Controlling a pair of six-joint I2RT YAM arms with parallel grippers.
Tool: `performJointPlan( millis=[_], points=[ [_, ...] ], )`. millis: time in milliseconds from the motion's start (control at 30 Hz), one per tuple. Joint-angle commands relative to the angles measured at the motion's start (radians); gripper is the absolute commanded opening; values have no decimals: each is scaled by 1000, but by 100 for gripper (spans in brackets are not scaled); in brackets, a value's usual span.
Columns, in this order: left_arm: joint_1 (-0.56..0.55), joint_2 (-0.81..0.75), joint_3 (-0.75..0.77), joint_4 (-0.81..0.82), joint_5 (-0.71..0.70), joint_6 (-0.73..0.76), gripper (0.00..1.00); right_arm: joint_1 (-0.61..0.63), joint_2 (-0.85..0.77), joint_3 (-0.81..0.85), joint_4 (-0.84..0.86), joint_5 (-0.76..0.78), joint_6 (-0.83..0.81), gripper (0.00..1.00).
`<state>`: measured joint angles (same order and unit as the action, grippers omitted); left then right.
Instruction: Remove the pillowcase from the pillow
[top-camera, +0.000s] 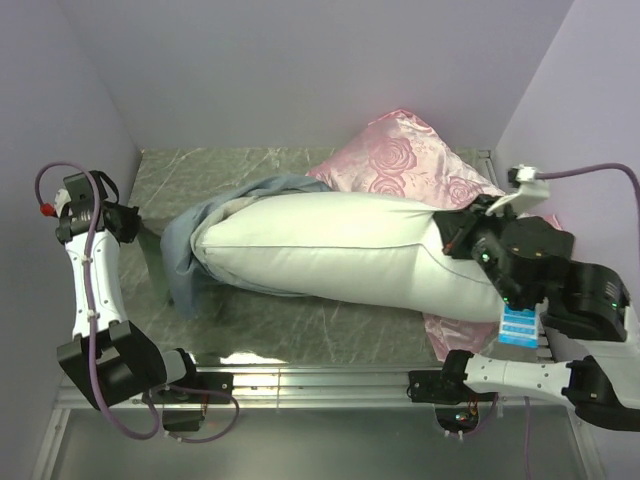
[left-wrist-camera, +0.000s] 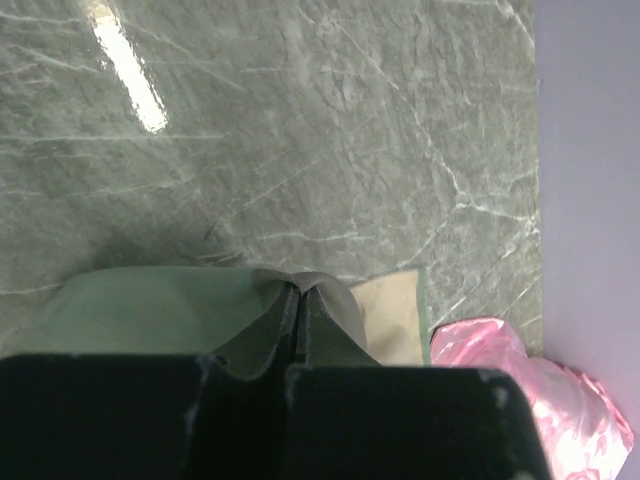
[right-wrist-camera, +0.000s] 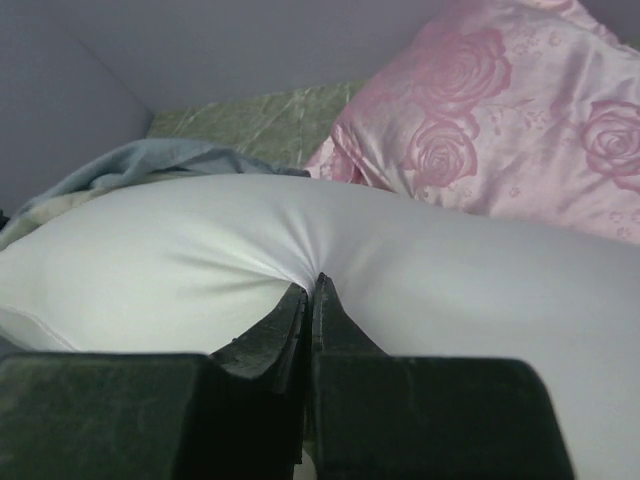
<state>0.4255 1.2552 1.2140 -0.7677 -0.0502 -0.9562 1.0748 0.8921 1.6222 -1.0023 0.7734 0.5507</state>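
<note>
The white pillow (top-camera: 330, 245) is held up over the table, its left end still inside the bunched grey-blue pillowcase (top-camera: 185, 250). My left gripper (top-camera: 143, 232) is at the far left, shut on the pillowcase's edge. In the left wrist view the shut gripper (left-wrist-camera: 298, 290) pinches olive and beige cloth (left-wrist-camera: 150, 310). My right gripper (top-camera: 452, 238) is at the pillow's right end. In the right wrist view the gripper (right-wrist-camera: 312, 285) is shut on a pinch of the white pillow (right-wrist-camera: 180, 250). The pillowcase (right-wrist-camera: 150, 160) shows at the far end. A small blue tag (top-camera: 520, 325) hangs by the pillow's right corner.
A shiny pink rose-patterned pillow (top-camera: 400, 155) lies behind and under the white pillow's right end; it also shows in the right wrist view (right-wrist-camera: 500, 110) and the left wrist view (left-wrist-camera: 520, 370). Lilac walls close in the left, back and right. The green marble tabletop (top-camera: 220, 175) shows at the back left.
</note>
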Motion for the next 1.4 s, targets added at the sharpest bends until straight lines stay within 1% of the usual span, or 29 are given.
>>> performJointPlan(
  millis=[0,167,267,400,600,733,833,900,967,1033,1067,1100,1133,1167,1200,1267,1300,1367],
  points=[
    [52,26,-2,146,-162,-6,0,-36,-114,126,113,262,-31,0],
    [52,12,2,162,-148,-6,0,-35,-116,123,125,234,-37,0],
    [52,13,41,137,-148,11,0,-36,-119,101,158,216,-40,0],
    [52,-17,58,149,-116,36,0,-36,-101,64,197,129,-29,0],
    [52,-56,169,110,-126,74,0,-36,-21,-8,255,20,-2,0],
    [52,-57,277,107,-44,109,0,-32,24,-39,303,-58,21,0],
    [52,-60,306,85,-27,116,0,0,68,-54,340,-98,28,0],
    [52,-65,283,99,-11,120,0,42,103,-73,372,-100,29,0],
    [52,-62,216,113,24,125,0,59,128,-93,392,-98,41,0],
    [52,-59,120,131,84,125,0,62,156,-177,419,-140,75,0],
    [52,-59,83,143,104,129,0,66,159,-220,462,-157,92,0],
    [52,-63,44,180,140,132,0,73,160,-333,491,-175,109,0],
    [52,-79,-31,195,157,132,0,94,159,-397,522,-196,151,0],
    [52,-88,-66,215,167,131,0,106,160,-463,595,-209,178,0],
    [50,-95,-100,232,179,131,0,119,174,-584,632,-220,204,0],
    [45,-122,-180,264,213,126,0,161,205,-685,729,-246,277,0],
    [24,-129,-203,274,216,123,0,172,256,-740,749,-249,317,0],
    [-10,-154,-258,275,190,117,1,197,315,-757,765,-231,340,0]
  ],
)
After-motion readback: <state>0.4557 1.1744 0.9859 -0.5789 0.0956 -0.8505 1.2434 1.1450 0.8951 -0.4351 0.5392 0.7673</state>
